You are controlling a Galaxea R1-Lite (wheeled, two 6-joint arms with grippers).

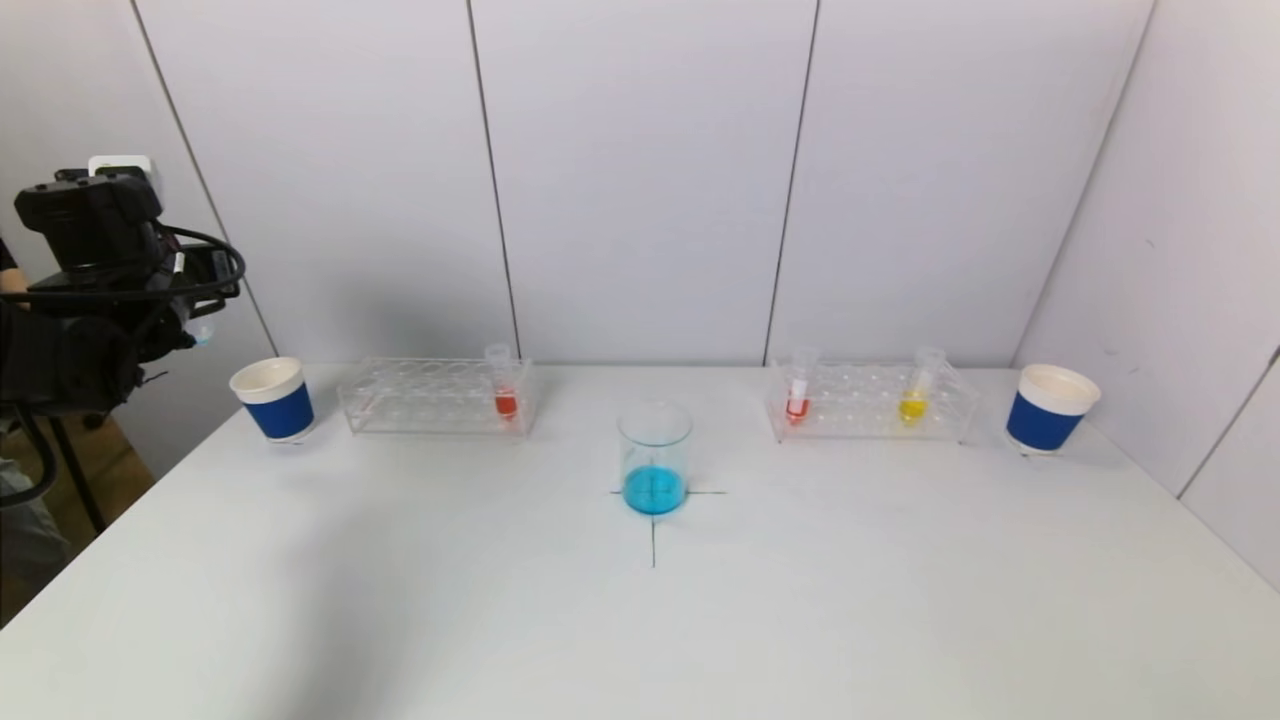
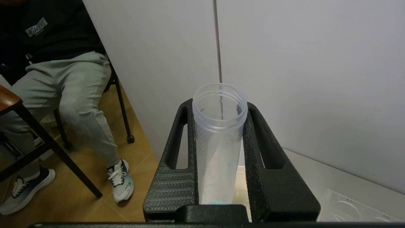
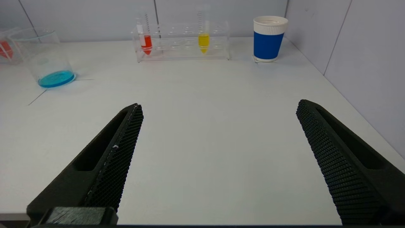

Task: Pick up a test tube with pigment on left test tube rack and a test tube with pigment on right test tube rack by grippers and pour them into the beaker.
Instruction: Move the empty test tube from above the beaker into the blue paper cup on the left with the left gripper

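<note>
Head view shows you a white tabletop (image 1: 400,600) with the work laid out in one row toward the far wall. Nearest you, on a black cross mark, stands one clear beaker (image 1: 655,455) holding a shallow layer of blue liquid.

Behind it you have two clear racks. The left test tube rack (image 1: 420,400) holds one tube, the red-orange tube (image 1: 503,385), at its end toward the beaker. The right test tube rack (image 1: 870,402) holds two tubes: a red tube (image 1: 798,392) at its beaker end and a yellow tube (image 1: 915,392) toward its outer end. All three stand upright, clear-walled, with the pigment pooled in the tapered bottom.

You also have two blue-banded white paper cups, a left cup (image 1: 273,398) beside the left rack's outer end and a right cup (image 1: 1050,407) beside the right rack's outer end.

The left claw (image 2: 220,158) is raised at the far left edge of the tabletop, above and outside the left cup. Its fingers are clamped on an emptied test tube (image 2: 218,139): clear, graduated, open-mouthed, with only a faint blue trace inside.

The right claw (image 3: 218,158) sits low over the near right part of the tabletop, fingers spread wide and holding nothing, facing the right rack.
</note>
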